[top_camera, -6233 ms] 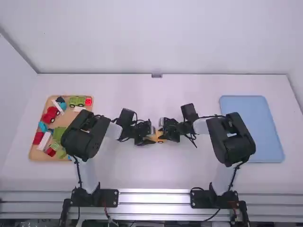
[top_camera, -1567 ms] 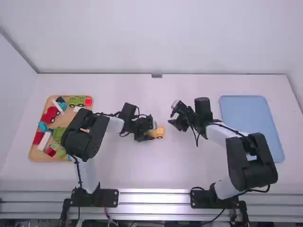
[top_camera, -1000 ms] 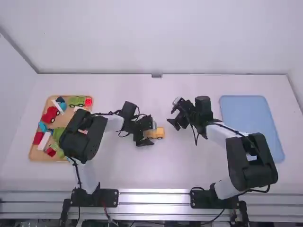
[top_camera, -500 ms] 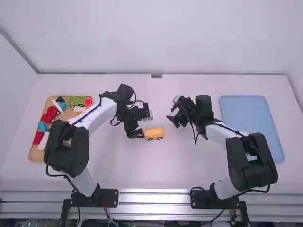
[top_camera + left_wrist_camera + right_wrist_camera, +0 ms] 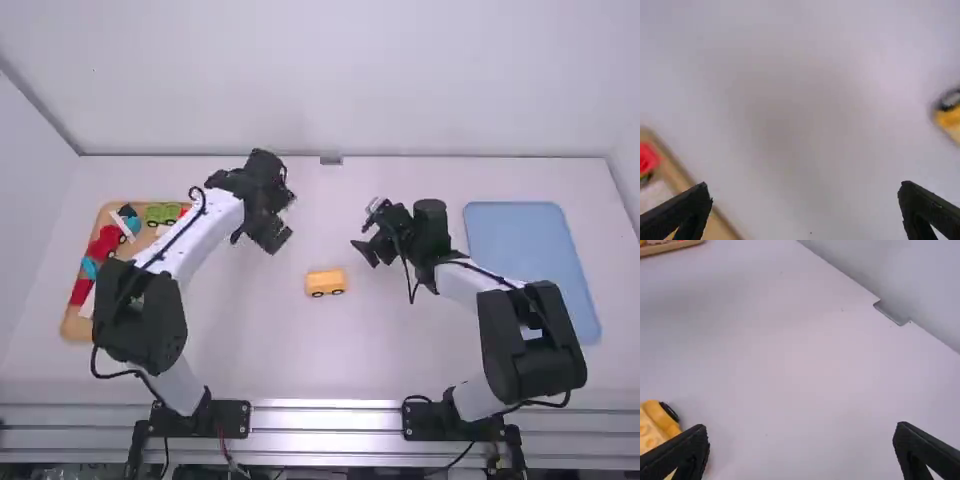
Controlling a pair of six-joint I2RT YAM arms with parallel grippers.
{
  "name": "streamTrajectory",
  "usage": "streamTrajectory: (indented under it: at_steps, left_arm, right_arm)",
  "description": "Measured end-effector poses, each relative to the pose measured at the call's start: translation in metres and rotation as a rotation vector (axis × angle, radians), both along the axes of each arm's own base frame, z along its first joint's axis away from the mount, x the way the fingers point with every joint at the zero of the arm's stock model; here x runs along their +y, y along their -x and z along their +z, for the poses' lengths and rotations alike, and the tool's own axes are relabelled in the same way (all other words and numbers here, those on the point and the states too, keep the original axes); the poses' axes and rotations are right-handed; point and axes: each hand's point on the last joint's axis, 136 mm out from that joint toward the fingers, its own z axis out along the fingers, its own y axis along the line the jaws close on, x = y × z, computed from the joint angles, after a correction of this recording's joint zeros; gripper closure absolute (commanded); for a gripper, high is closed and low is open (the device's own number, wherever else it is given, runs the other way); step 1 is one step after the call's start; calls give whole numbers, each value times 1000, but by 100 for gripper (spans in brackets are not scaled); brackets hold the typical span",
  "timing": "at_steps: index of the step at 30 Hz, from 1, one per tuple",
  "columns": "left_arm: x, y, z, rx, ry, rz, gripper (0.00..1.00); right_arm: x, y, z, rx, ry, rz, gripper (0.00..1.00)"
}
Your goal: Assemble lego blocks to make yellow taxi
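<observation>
So the yellow taxi (image 5: 325, 280) is sitting on the table (image 5: 390, 355) between the two arms, showing a couple of dark wheels along its near side. The left gripper (image 5: 270, 236) is hanging beyond it and off to the left, fingers spread wide, holding nothing. The right gripper (image 5: 364, 240) is hovering near the taxi's right, also gaping and gripping nothing. Other colorful blocks are lying in the wooden tray (image 5: 69, 325), far left.

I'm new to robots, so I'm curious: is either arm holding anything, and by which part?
Nothing is held; the yellow toy car sits on the table.
</observation>
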Motion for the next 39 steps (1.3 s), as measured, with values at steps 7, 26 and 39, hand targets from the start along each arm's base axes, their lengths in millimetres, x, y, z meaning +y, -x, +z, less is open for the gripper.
streamTrajectory:
  at_steps: [7,26,39]
  left_arm:
    - [46,-7,7,-47,-20,270,1]
    - [264,19,25,-192,35,962,1]
    - [292,29,27,-209,42,1012,1]
  right_arm:
    - [0,0,-1,6,-1,-2,2]
    - [-3,-5,5,-26,-5,-12,2]
    - [3,-12,19,-77,-42,-17,2]
